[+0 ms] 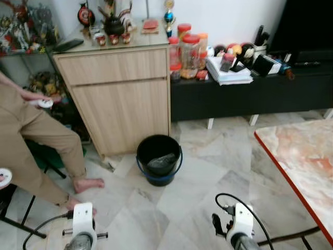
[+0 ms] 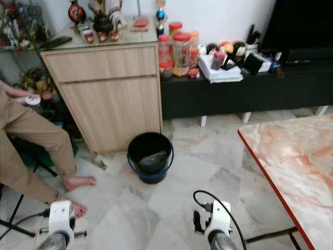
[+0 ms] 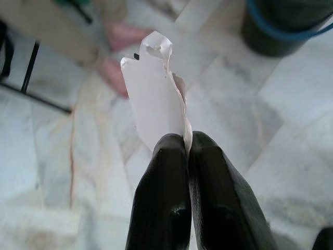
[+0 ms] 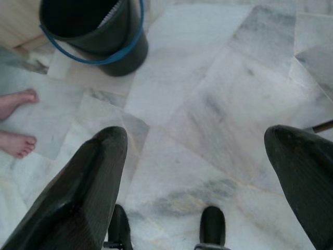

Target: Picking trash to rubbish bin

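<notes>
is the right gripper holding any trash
No: in the right wrist view the right gripper has its jaws spread wide with only bare marble floor between them, while the paper scrap sits in the left gripper.

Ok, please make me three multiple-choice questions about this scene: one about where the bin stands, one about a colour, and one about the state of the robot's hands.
1. Where does the black rubbish bin stand?
A. On the floor in front of the wooden cabinet
B. On the marble table
C. On the black low shelf

2. What colour is the bin's handle?
A. Red
B. Blue
C. Yellow

3. What is the state of the left hand?
A. Open and empty
B. Shut on a bottle
C. Shut on a piece of white paper

Answers:
1. A: the head views show the bin on the tiled floor by the cabinet's right corner.
2. B: a blue band runs around the bin in the right wrist view, where the right hand is open.
3. C: the left wrist view shows the two black fingers pressed together with the paper between them.
</notes>
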Robot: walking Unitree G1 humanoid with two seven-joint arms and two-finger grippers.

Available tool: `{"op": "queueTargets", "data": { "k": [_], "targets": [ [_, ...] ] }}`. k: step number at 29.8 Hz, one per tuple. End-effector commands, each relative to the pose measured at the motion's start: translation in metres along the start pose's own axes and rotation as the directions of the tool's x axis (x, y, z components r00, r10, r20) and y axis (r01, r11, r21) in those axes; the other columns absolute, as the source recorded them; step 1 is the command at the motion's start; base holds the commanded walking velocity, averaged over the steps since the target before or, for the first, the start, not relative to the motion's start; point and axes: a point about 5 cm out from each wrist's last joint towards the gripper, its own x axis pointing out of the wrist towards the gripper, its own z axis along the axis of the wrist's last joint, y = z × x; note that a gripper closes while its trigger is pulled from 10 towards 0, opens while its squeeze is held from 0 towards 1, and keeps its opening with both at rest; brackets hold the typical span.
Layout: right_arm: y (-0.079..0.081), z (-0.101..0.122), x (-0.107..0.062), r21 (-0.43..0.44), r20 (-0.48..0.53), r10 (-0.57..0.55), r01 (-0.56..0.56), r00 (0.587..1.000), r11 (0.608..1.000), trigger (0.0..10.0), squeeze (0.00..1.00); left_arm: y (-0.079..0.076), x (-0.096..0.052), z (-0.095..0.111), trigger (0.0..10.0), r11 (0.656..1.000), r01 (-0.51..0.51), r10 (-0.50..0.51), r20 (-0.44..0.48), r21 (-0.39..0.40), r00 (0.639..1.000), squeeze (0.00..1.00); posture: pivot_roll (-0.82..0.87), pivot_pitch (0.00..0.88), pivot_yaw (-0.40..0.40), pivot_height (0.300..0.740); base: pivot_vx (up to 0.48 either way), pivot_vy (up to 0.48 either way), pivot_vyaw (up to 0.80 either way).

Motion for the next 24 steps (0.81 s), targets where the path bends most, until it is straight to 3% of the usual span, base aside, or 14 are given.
{"op": "queueTargets", "data": {
  "k": [1,8,20,24],
  "targets": [
    [0.001,-0.005,-0.001,0.001,-0.024,0.000,0.000,1.000,1.000,10.0,0.00,0.009,-0.002,-0.006,10.0,0.999,-0.032,0.032,-0.026,-0.008,0.999,0.00,0.05,0.000,0.055,0.740,0.345,0.000,0.00],
    [0.000,-0.010,-0.002,0.013,-0.040,-0.004,0.004,0.999,1.000,10.0,0.00,0.017,-0.006,-0.018,10.0,0.999,-0.054,0.054,-0.058,-0.001,0.997,0.00,0.05,0.000,0.065,0.740,0.349,0.000,0.00],
    [0.006,-0.005,0.000,-0.017,-0.032,0.019,-0.019,0.999,1.000,10.0,0.00,0.020,-0.004,-0.012,10.0,0.998,-0.058,0.058,-0.041,0.006,0.997,0.00,0.06,0.000,0.069,0.740,0.429,0.000,0.00],
    [0.007,-0.005,0.000,-0.027,-0.029,0.027,-0.028,0.999,0.999,10.0,0.00,0.019,-0.004,-0.012,10.0,0.998,-0.056,0.057,-0.039,0.007,0.998,0.00,0.06,0.000,0.068,0.740,0.480,0.000,0.63]
  ]
}}
